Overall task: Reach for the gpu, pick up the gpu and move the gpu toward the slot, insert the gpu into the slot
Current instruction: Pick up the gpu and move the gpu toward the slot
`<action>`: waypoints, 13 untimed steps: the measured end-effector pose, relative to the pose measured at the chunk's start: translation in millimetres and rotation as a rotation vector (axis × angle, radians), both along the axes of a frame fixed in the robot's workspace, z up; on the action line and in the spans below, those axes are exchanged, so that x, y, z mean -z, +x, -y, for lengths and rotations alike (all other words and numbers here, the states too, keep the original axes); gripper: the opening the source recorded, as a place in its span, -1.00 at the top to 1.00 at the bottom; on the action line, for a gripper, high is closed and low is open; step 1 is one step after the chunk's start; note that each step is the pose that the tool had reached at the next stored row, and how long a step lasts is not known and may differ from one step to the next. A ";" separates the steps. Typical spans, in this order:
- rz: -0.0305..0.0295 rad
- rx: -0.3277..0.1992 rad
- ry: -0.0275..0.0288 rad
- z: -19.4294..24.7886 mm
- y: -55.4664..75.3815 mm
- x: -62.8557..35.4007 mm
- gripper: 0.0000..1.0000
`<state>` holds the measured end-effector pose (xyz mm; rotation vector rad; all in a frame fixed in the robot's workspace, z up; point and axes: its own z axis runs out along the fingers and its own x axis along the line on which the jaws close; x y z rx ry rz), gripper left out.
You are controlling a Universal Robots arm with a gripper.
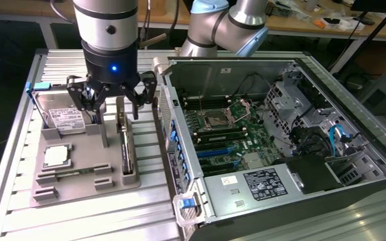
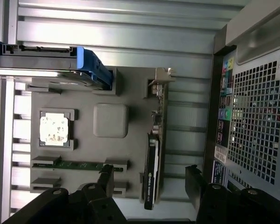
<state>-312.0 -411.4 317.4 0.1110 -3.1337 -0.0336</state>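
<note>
The gpu (image 2: 154, 154) stands on its long edge in a groove of the grey holder tray (image 1: 79, 186), which sits on the ribbed metal surface (image 1: 79, 216) on the exterior view's left, just beside the open computer case (image 1: 247, 65). Its silvery bracket end points to the far side. The gripper (image 1: 112, 103) hangs directly above the card with its fingers (image 2: 106, 179) spread wide, one on each side of the card's upper edge, apart from it and holding nothing. The card looks thin, stiff and light, so weight should be no trouble. It also looks fragile: a circuit board with small parts on its faces and a bare contact edge along the bottom. The safest hold is probably across the two flat faces near the middle of the top edge, where the dark cooler cover gives a firmer, broader face than the bare board nearer the bracket. A grip placed off centre could let it tilt as it lifts out of the groove. The slot (image 1: 213, 150), a blue strip on the green motherboard inside the case, lies well apart on the right.
</note>
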 end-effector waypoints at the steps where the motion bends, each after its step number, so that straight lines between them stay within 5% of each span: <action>1: 0.0000 0.000 0.0000 0.0 0.2 1.7 -0.44; 13: 0.0000 0.000 -0.0001 0.0 0.8 25.3 -0.44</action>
